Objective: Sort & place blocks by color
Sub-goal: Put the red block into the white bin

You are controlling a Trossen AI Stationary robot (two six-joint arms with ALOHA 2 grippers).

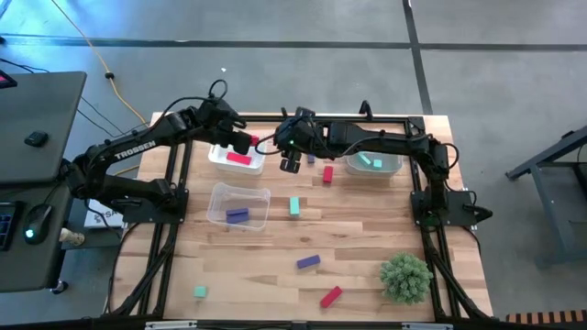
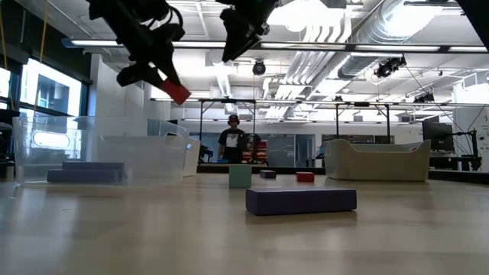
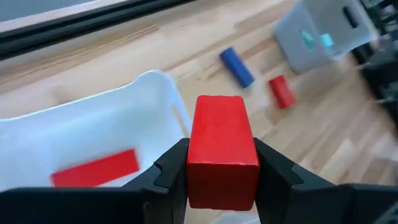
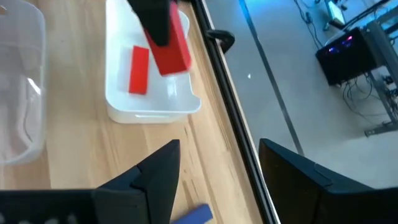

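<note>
Wooden tabletop [image 1: 275, 261], concrete floor all round, and the sort is roughly half done. At about eleven o'clock the white bin [image 1: 220, 158] already has one red bar [image 1: 238, 158] lying in it, and the left gripper [image 3: 222, 163] hangs right above that bin, clamped on a red block [image 3: 220, 149] that looks ready to drop in. At one o'clock the clear bin [image 1: 374, 165] holds two teal blocks [image 1: 371, 161]. Just left of centre, a second clear tub [image 1: 240, 203] has two purple bars [image 1: 238, 215] in it.

Plenty left on the boards, though! A teal block [image 1: 294, 206] stands at centre, a small red piece [image 1: 327, 174] and a purple bit [image 1: 310, 159] sit near twelve, another purple bar [image 1: 308, 262] lies toward six, with a red bar [image 1: 330, 296] and a small teal cube [image 1: 200, 291] along the near edge.

The right gripper [image 4: 219, 163] hovers between the white bin and the twelve o'clock strays, jaws spread, nothing in them.

Hard to make out: the arms cover the table's far edge, so a block could hide beneath them. From table height, the tub walls blur their contents. The green bush [image 1: 405, 277] at five o'clock may screen something behind it.
</note>
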